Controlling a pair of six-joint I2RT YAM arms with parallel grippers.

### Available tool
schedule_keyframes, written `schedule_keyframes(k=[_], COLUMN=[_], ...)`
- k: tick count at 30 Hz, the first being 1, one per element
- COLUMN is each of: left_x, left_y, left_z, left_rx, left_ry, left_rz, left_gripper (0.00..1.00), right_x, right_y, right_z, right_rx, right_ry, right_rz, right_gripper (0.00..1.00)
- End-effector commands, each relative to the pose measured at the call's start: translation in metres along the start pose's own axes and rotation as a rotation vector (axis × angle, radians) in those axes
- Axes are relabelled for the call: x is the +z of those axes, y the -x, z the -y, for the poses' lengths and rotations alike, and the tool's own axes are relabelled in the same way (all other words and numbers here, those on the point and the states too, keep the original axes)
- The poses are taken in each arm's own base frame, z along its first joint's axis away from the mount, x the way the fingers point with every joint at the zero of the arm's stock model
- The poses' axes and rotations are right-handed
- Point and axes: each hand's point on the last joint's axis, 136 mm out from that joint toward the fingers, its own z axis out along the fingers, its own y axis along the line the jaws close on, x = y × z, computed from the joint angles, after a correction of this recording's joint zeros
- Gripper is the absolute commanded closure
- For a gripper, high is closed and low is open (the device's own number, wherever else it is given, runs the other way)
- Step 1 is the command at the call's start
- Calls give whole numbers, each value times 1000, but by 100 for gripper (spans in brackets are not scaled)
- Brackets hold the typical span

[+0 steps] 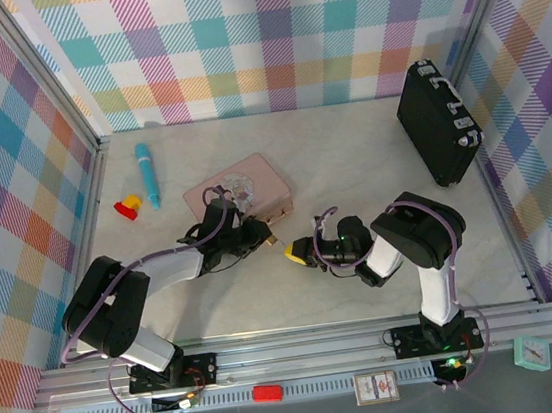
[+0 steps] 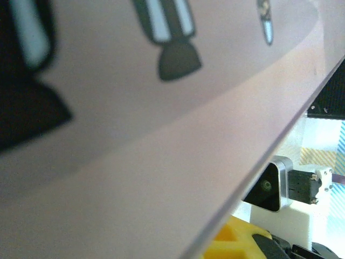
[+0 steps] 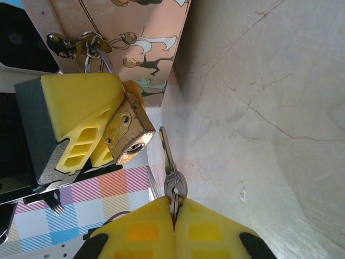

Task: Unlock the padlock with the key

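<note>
While its silver shackle hangs through the latch (image 3: pixel 63 43) on the pink box (image 3: pixel 137 32), the padlock (image 3: pixel 128 129) sits clamped at its brass body by the yellow fingers (image 3: pixel 81 102) of the left gripper (image 1: pixel 261 232), keyhole end turned outward. The key (image 3: pixel 169 162) stands just beside that end, its tip next to the body's corner and outside the keyhole. Its round head is pinched between the closed jaws of the right gripper (image 3: pixel 173 218). From above, both grippers meet at the box's near right corner, on the pale table (image 1: pixel 352 167). Well apart lie a teal pen-like stick (image 1: pixel 147 174) and a small red-and-yellow piece (image 1: pixel 129 206) to the left. A black case (image 1: pixel 437 126) stands far right.
</note>
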Motion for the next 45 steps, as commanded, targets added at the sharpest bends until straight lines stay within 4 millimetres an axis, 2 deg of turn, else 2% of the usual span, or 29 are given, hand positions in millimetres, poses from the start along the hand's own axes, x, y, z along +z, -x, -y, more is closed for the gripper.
schedule_keyframes(k=[1, 16, 30, 36, 45], left_x=[-14, -13, -16, -18, -23], left_y=[10, 10, 8, 6, 5], left_z=[37, 44, 48, 49, 50], left_rx=[-56, -53, -46, -45, -40], left_ry=[-165, -195, -212, -216, -219], left_rz=[37, 23, 12, 4, 8], left_gripper=[100, 100, 100, 100, 100], right_x=[-3, -7, -4, -2, 2], right_y=[-1, -11, -12, -10, -9], right_z=[-16, -38, -45, -46, -36], right_rx=[-44, -80, -85, -87, -63], right_ry=[57, 113, 132, 134, 114], right_rz=[-10, -65, -90, -90, -95], right_gripper=[100, 100, 100, 100, 100])
